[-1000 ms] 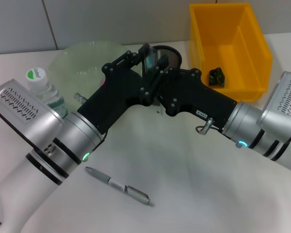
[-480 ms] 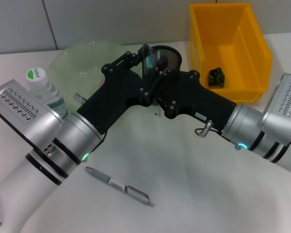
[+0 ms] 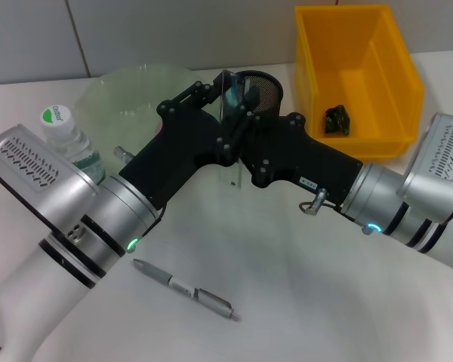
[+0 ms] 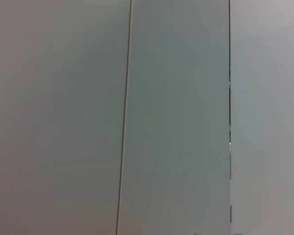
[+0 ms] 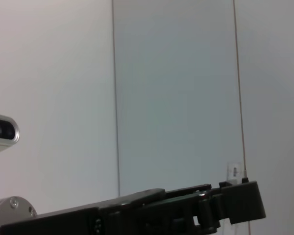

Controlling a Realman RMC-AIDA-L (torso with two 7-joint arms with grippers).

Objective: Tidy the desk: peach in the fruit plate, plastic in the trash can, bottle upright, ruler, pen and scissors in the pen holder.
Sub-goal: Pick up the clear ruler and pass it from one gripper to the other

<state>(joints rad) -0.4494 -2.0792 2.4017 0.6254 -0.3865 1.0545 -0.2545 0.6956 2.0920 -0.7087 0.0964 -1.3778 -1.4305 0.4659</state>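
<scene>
Left hand (image 3: 225,89) and right hand (image 3: 238,102) gripping clear ruler (image 3: 231,136), beside pen holder (image 3: 261,89)

From the head we look down on the desk (image 3: 287,302), while both wrist cameras face the wall (image 4: 176,122) (sharing only its panels).

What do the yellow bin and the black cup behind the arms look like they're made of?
The yellow open-top bin looks like moulded plastic: uniform colour, smooth slightly glossy walls. The black round pen holder seems to be metal mesh, judging by its fine see-through grid.
</scene>
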